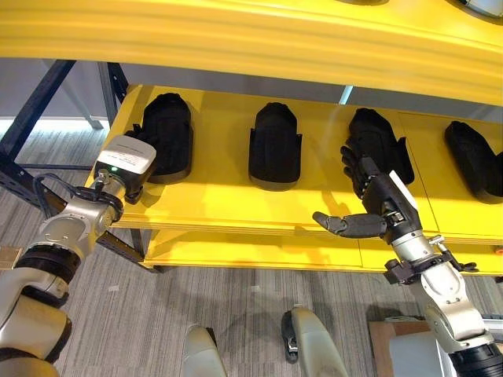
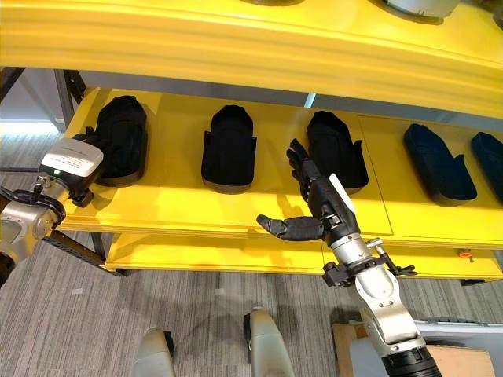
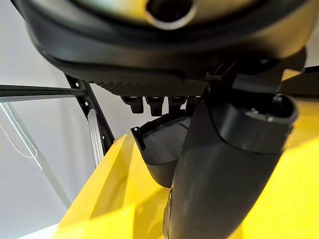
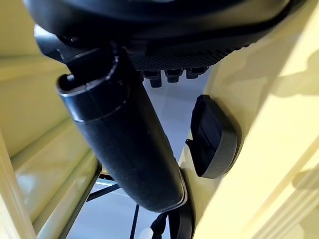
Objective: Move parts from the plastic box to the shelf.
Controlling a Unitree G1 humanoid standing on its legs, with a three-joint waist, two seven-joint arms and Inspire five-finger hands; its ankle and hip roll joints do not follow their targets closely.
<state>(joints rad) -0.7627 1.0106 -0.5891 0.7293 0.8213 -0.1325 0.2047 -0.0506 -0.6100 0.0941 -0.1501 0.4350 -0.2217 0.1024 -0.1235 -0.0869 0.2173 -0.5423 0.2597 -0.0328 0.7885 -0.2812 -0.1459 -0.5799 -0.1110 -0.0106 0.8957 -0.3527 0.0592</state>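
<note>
yellow shelf (image 1: 220, 196), black parts (image 1: 275, 145), grey floor (image 1: 236, 306)

Bright yellow shelf (image 1: 236, 196), matte black parts (image 1: 275, 145) all along it — floor (image 1: 236, 314) at 6 o'clock is grey, finely striped carpet.

Plenty of bare yellow shelf (image 1: 212, 200) between black parts (image 1: 275, 145), though upper shelf board (image 1: 251, 39) overhangs, limiting headroom.

A yellow shelf (image 1: 236, 200) runs across the room on a dark metal frame (image 1: 31, 110) — another yellow level (image 1: 259, 35) hangs above it. Beneath lies grey striped carpet floor (image 1: 236, 314); a pale grey wall (image 1: 71, 86) shows behind — daylight brightens the left.
</note>
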